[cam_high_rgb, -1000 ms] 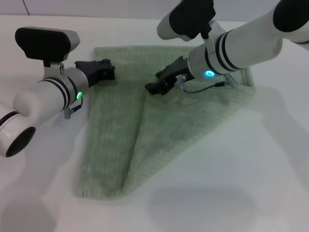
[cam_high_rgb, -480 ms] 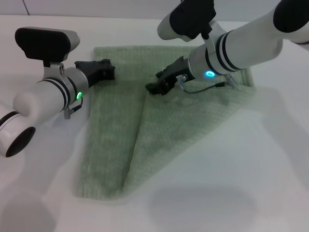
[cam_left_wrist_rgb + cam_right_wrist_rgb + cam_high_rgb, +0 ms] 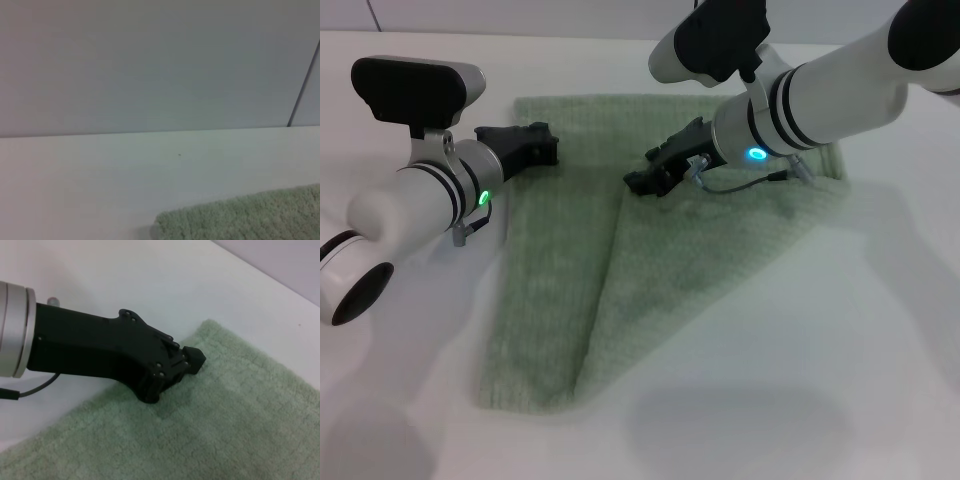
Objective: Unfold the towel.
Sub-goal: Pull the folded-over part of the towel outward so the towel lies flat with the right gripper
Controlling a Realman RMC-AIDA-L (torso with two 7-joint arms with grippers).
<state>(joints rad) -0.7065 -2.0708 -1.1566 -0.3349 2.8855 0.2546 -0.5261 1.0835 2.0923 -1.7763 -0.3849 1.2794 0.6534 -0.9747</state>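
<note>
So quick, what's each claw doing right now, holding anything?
Left gripper: shut, empty, at the towel's far left corner.
Right gripper: at the tip of the folded flap; cannot tell whether it grips.

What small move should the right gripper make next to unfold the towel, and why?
Probably lower the right gripper onto the tip of the folded flap and pinch it. The towel still has one corner folded over diagonally, and that tip lies just under this gripper. The left gripper sits at the towel's far left edge.
</note>
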